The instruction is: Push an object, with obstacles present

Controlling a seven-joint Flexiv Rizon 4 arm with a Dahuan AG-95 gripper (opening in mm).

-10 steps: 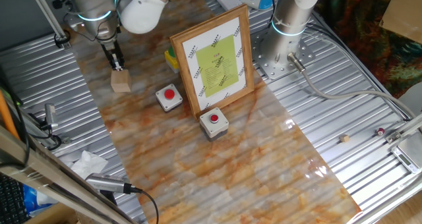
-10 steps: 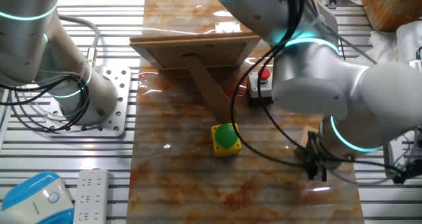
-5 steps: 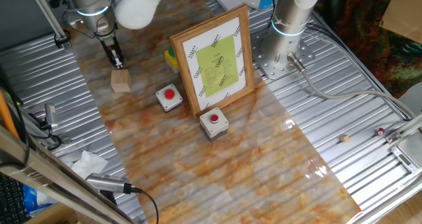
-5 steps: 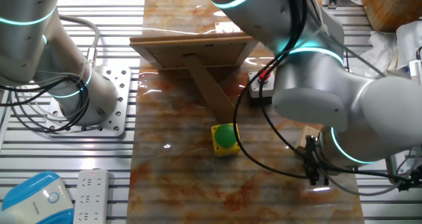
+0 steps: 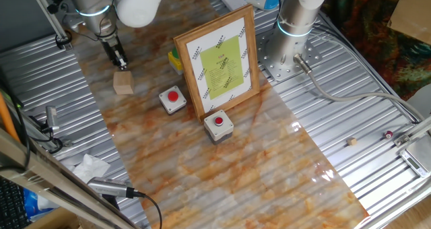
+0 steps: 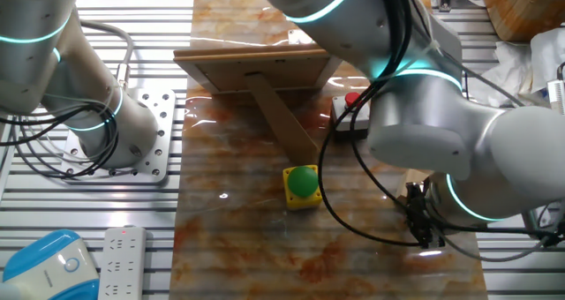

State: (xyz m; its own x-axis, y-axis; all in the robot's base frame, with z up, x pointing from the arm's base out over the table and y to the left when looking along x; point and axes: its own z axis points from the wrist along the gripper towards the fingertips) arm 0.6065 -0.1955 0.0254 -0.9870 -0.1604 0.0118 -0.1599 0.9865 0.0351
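1. One fixed view: the gripper [image 5: 120, 65] hangs just behind the wooden cube [image 5: 122, 82], fingers drawn together and holding nothing. The cube sits near the mat's edge, with a red-button box [image 5: 173, 99] and the framed picture [image 5: 219, 60] off to its side.

2. The other fixed view: the gripper [image 6: 431, 240] points down at the mat; the arm hides the cube, so I cannot tell their gap.

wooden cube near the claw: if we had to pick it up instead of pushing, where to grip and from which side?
Come straight down from above and pinch two opposite side faces of the wooden cube. It sits flat with its top and sides exposed and open tabletop around it. The claw hangs just beyond it; the nearest red-button box stands well apart.
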